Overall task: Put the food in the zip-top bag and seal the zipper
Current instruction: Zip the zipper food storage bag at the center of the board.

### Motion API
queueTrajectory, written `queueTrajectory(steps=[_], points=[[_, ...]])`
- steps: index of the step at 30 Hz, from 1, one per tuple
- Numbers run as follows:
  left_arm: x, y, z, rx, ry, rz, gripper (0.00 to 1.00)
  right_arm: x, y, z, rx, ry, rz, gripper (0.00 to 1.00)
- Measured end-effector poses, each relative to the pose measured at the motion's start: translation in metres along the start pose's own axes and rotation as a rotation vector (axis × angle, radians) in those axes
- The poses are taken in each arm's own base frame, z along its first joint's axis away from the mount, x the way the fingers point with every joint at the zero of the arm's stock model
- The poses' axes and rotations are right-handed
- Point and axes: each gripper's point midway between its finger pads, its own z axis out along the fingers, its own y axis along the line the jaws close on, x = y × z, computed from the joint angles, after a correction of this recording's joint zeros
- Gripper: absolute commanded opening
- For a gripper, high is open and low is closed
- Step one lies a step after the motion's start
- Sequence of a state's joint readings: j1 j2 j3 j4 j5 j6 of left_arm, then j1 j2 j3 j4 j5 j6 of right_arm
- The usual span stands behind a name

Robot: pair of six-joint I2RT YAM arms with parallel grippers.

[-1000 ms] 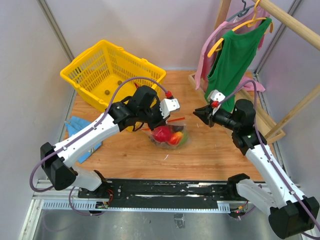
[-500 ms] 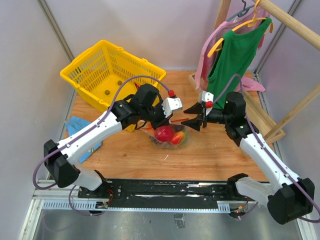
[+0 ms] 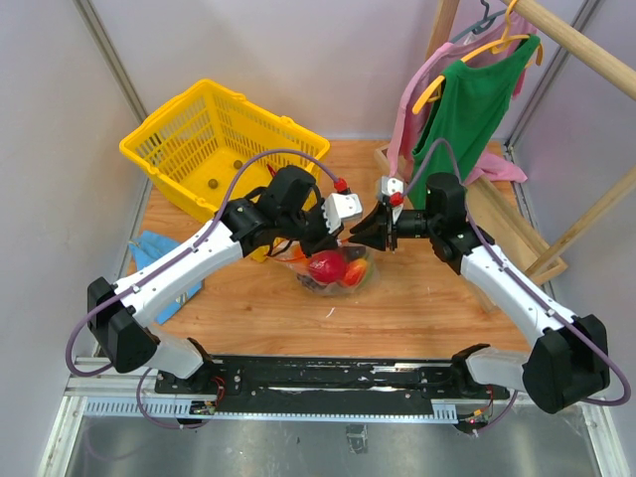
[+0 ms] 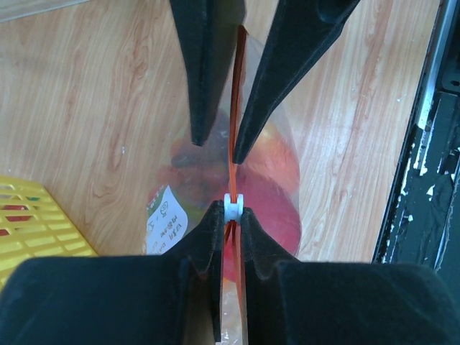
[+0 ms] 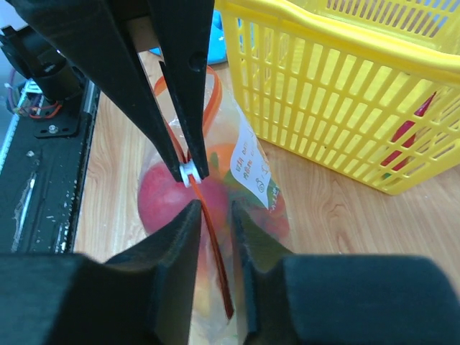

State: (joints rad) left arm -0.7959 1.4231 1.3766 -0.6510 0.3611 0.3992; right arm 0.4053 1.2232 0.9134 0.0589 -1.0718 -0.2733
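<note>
wooden tabletop [image 3: 427, 298] is filling the middle of the overhead view, with a yellow mesh basket [image 3: 199, 139] sitting at its far left corner, a blue cloth [image 3: 149, 253] lying at its left edge, and a green garment [image 3: 462, 109] and a pink garment [image 3: 412, 99] hanging from a wooden rack on the right. the clear zip-top bag [image 3: 310, 283] is lying near the middle of the tabletop, just in front of the basket, and both arms are reaching in over it from either side. a red round fruit [image 3: 325, 265] and an orange piece [image 3: 350, 271] are showing through the plastic, inside the bag; other pieces are too blurred to name. the red-orange zipper [image 4: 235, 86] is running along the raised mouth of the bag, and a white label [image 4: 167, 215] is showing on the bag's side. the left gripper [image 4: 230, 208] is pinching the small white tab [image 4: 231, 205] on the zipper, with its jaws pressed tight against it. the right gripper [image 5: 213, 206] is facing it from the other side, with its jaws standing narrowly apart and straddling the zipper strip just beyond the tab; a slim gap is showing between the jaws, and i cannot tell whether either one is touching the strip.
</note>
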Motion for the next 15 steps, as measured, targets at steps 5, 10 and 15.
queueTrajectory(steps=[5, 10, 15], points=[[-0.001, 0.002, 0.0, -0.005, -0.005, 0.0, 0.0, 0.0, 0.002, -0.001, -0.007, 0.012, -0.002, 0.01], [-0.005, 0.003, 0.0, -0.011, -0.02, -0.001, 0.0, 0.002, -0.004, -0.006, 0.057, 0.046, -0.01, 0.0], [-0.014, 0.006, 0.002, -0.024, -0.056, -0.002, 0.0, -0.008, -0.012, -0.02, 0.207, 0.083, -0.057, 0.01]])
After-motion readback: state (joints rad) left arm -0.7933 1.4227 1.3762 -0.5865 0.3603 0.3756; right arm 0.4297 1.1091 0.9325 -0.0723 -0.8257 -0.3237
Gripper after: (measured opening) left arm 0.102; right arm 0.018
